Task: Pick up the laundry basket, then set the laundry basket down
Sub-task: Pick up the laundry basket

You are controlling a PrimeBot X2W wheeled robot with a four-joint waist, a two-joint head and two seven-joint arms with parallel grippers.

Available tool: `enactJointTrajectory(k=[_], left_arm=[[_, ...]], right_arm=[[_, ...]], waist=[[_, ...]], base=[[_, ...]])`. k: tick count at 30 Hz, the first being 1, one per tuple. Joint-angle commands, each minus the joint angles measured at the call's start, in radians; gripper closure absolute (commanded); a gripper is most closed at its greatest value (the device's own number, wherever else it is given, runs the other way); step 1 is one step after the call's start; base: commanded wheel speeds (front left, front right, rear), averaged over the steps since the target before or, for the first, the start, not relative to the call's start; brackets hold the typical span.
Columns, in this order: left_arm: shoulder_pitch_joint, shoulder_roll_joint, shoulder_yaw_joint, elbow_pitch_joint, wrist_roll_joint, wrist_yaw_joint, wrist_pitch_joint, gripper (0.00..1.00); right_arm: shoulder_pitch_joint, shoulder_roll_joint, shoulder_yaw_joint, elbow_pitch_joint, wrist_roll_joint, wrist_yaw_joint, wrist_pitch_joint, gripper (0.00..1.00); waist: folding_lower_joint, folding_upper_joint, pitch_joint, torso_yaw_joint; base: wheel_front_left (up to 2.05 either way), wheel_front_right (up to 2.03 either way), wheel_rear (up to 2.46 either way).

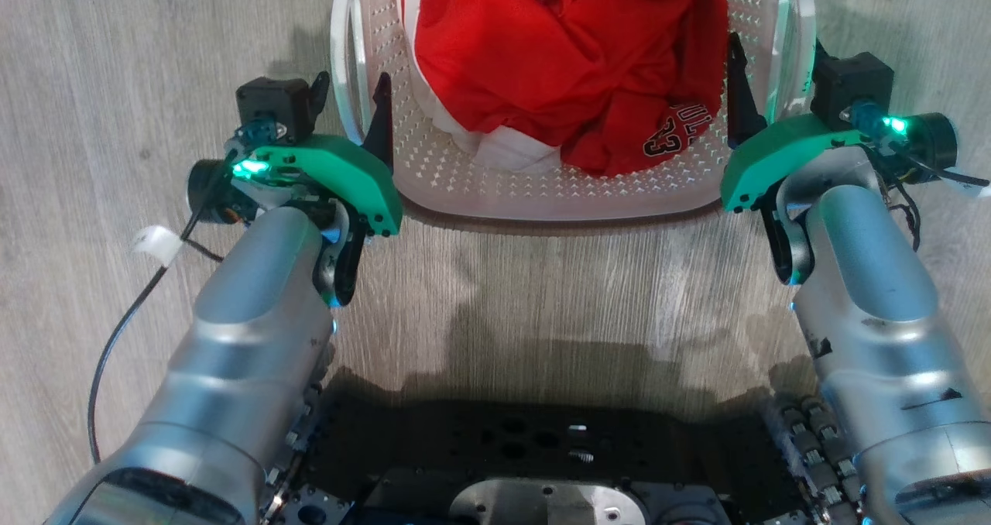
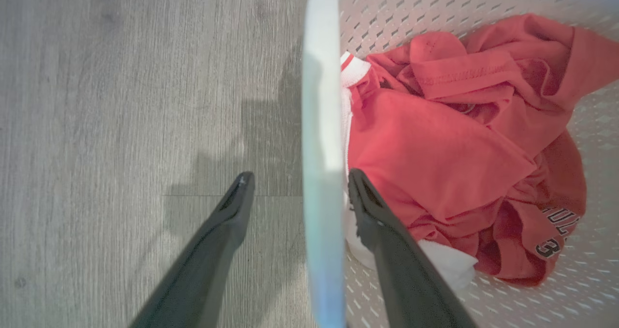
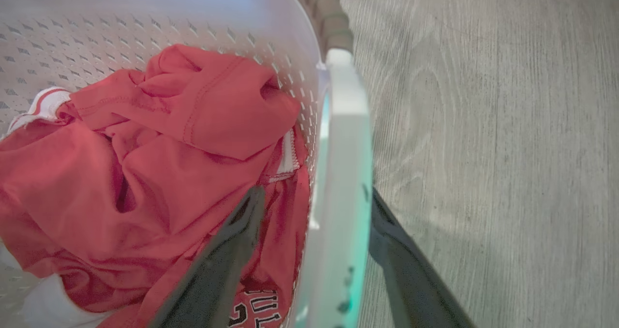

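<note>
The white perforated laundry basket (image 1: pixel 542 192) sits on the wood floor straight ahead, holding crumpled red clothing (image 1: pixel 573 60). My left gripper (image 1: pixel 351 103) is open astride the basket's left handle (image 1: pixel 346 60), one finger inside the basket and one outside. In the left wrist view the left handle (image 2: pixel 321 125) runs between the fingers (image 2: pixel 237 207), with a gap on the outer side. My right gripper (image 1: pixel 774 91) is open astride the right handle (image 1: pixel 790 37). The right wrist view shows the right handle (image 3: pixel 346 163) between the fingers (image 3: pixel 232 236) and the brown woven rim (image 3: pixel 329 13) beyond it.
Grey wood-look floor (image 1: pixel 116 45) lies on both sides of the basket and between it and my dark base (image 1: pixel 542 447). A black cable (image 1: pixel 116 339) hangs off my left forearm.
</note>
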Motion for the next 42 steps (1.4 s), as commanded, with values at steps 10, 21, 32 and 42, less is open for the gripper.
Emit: enactJointTrajectory(k=[10,21,32,42], left_arm=[[0.007,0.025,-0.033,0.008,-0.054,0.007,-0.008,1.00],[0.018,0.025,-0.068,0.022,-0.094,0.011,-0.008,1.00],[0.072,0.025,-0.079,0.076,-0.114,0.010,-0.008,1.00],[0.150,0.025,-0.142,0.155,-0.163,-0.004,-0.008,1.00]], right_arm=[[0.020,0.018,0.020,0.036,-0.001,-0.002,-0.012,0.89],[0.005,0.018,0.037,0.089,0.020,-0.002,-0.012,1.00],[0.028,0.018,0.085,0.198,0.087,-0.002,-0.012,1.00],[0.076,0.018,0.163,0.324,0.187,-0.002,-0.012,1.00]], waist=[[0.0000,-0.0001,-0.002,0.004],[0.0000,-0.0001,-0.038,0.002],[0.0000,-0.0001,-0.151,-0.024],[0.0000,-0.0001,-0.304,-0.050]], base=[[0.00,0.00,0.00],[0.00,0.00,0.00],[0.00,0.00,0.00],[0.00,0.00,0.00]])
